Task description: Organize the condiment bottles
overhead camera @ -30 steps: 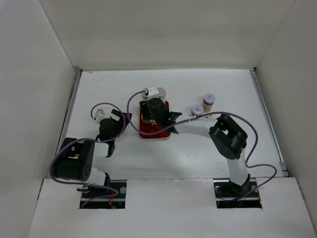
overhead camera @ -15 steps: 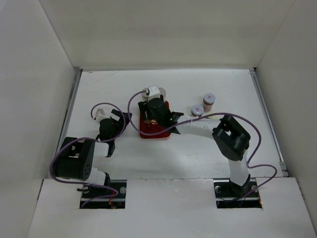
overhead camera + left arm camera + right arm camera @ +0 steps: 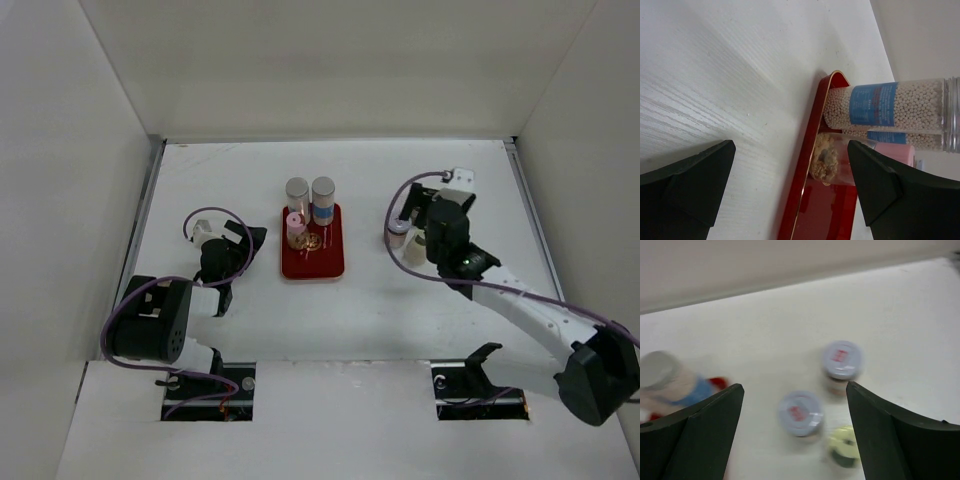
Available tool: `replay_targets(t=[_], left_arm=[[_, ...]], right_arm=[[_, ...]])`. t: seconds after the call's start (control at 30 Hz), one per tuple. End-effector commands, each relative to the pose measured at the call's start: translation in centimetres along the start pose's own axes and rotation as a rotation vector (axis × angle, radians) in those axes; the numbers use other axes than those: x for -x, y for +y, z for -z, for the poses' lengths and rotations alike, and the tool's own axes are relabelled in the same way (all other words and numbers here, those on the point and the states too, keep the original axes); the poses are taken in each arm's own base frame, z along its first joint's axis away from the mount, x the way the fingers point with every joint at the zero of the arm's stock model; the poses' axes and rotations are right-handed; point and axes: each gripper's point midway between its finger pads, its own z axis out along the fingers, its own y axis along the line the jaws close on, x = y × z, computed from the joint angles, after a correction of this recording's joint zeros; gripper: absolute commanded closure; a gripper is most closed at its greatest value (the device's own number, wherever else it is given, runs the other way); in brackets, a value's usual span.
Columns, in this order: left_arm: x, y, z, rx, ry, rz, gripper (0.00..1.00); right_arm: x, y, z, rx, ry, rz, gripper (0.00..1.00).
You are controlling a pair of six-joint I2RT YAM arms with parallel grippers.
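A red tray (image 3: 325,262) holds two grey-lidded, blue-labelled jars (image 3: 297,190) (image 3: 323,188) and a pink-capped jar (image 3: 296,225). My left gripper (image 3: 252,240) is open and empty, low on the table left of the tray. Its wrist view shows the tray (image 3: 812,165), a blue-labelled jar (image 3: 880,105) and the pink-capped jar (image 3: 890,154). My right gripper (image 3: 418,222) is open and empty above the loose jars. Its blurred wrist view shows two white-lidded jars (image 3: 801,413) (image 3: 841,360) and a yellow-green-capped jar (image 3: 845,447). One white-lidded jar (image 3: 397,228) shows from above.
White walls enclose the table on the left, back and right. A metal rail (image 3: 535,230) runs along the right edge. The left arm's purple cable (image 3: 205,213) loops beside its wrist. The near half of the tray is bare.
My right gripper has swung from over the red tray to the right, above the loose jars. The jars on the tray are now uncovered. The left arm has not moved.
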Motion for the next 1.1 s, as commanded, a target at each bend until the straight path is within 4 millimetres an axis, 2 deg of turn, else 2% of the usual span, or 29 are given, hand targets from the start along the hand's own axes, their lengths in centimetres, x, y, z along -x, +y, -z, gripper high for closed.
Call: replay_targets(t=[0.0,0.07,0.2,0.3,0.47,0.57,0.7,0.8,0.9,1.07], left_arm=[[0.1,-1.5,-0.3,-0.052,0.001,0.01,0.0],[0.2,-1.6,-0.3,-0.056,-0.003,0.009,0.0],[0.1,-1.5,-0.2,-0.057,0.004,0.015,0.0],[0.4,-1.9,0.0,-0.067,-0.009,0.015,0.0],[0.2,-1.9,-0.1,-0.067,0.001,0.016,0.0],[0.1,-1.5,-0.2,-0.055,0.001,0.015,0.0],[-0.2,-1.6,-0.4,-0.063,0.012,0.02,0.0],[0.0,-1.5,-0.3,-0.061,0.005,0.02,0.0],[-0.1,-1.3,-0.3,-0.057,0.011,0.024,0.0],[-0.1,-1.4,-0.3,-0.056,0.006,0.02,0.0]], right_arm=[[-2.9,-6.6,0.9,-0.201,0.056,0.035,0.08],[-3.6,-7.3,0.9,-0.213,0.071,0.008,0.07],[-6.0,-5.9,0.0,-0.161,0.148,0.014,0.08],[-7.3,-5.7,-0.5,-0.151,0.187,0.004,0.1],[-9.5,-6.7,-1.0,-0.173,0.242,-0.009,0.16],[-10.7,-6.9,-1.4,-0.184,0.276,-0.011,0.22],[-11.1,-6.8,-2.0,-0.192,0.282,-0.007,0.29],[-11.2,-6.9,-2.1,-0.208,0.279,0.002,0.47],[-11.0,-7.1,-1.1,-0.229,0.257,0.02,0.53],[-9.7,-4.6,2.8,-0.137,0.26,0.045,0.53]])
